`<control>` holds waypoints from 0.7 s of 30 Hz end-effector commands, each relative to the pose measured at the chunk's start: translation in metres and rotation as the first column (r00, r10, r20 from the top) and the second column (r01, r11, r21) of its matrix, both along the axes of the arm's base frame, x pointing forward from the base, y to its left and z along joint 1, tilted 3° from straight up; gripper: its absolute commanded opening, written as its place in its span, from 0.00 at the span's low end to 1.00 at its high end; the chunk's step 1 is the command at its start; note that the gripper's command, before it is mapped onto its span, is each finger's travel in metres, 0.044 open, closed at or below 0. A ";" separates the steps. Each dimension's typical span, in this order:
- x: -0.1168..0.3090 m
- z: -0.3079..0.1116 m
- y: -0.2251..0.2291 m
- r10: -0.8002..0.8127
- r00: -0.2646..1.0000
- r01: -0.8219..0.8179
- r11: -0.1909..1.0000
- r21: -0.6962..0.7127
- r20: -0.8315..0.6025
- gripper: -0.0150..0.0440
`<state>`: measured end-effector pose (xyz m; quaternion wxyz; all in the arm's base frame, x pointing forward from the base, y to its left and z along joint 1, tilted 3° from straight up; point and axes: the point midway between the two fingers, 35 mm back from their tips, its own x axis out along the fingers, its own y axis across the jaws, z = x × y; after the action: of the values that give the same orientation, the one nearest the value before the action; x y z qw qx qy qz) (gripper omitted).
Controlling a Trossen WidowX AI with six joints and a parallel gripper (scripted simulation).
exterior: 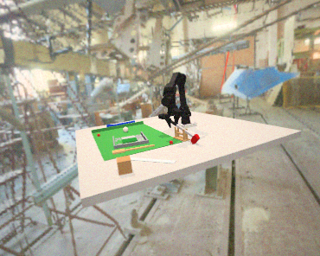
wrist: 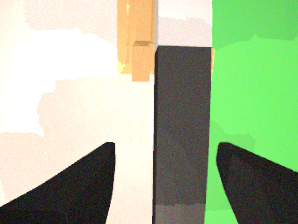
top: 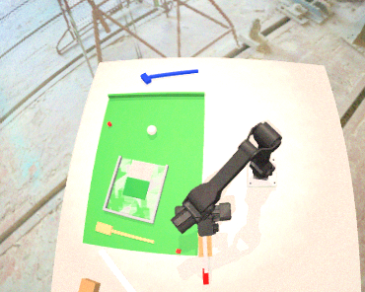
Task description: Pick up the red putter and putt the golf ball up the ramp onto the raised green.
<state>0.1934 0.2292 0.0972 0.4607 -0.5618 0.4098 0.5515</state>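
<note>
The red putter point(top: 205, 277) point(exterior: 195, 138) rests on a wooden stand point(top: 201, 247) point(exterior: 177, 135) point(wrist: 135, 30), its red head towards the table's near edge. Its dark handle point(wrist: 182, 115) runs lengthwise between my fingers in the wrist view. My gripper point(top: 207, 229) point(exterior: 168, 121) point(wrist: 167, 152) is partly open over the handle, with a gap on each side. The white golf ball point(top: 151, 130) point(exterior: 125, 129) lies on the green mat point(top: 181, 113) point(exterior: 155, 137). The dark green square point(top: 135, 187) point(exterior: 129, 139) lies inside the grey-walled ramp piece point(top: 158, 199) point(exterior: 144, 141).
A blue putter point(top: 173, 74) point(exterior: 121, 124) lies behind the mat's back rail point(top: 156, 95). A yellow putter point(top: 104, 228) point(exterior: 132, 149) lies before the ramp. Small red markers point(top: 109, 124) point(top: 179, 252) are on the mat. An orange block point(top: 89, 285) point(exterior: 124, 165) and a white strip point(exterior: 154, 161) lie nearer the front.
</note>
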 end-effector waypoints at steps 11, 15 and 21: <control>0.000 0.001 0.000 0.000 1.000 0.000 1.000 0.001 0.000 0.25; 0.001 0.012 0.001 0.000 1.000 0.000 1.000 0.001 0.001 0.25; 0.001 0.039 0.002 0.000 1.000 0.000 1.000 0.001 0.001 0.25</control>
<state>0.1935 0.2294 0.1208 0.4557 -0.5630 0.4144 0.5511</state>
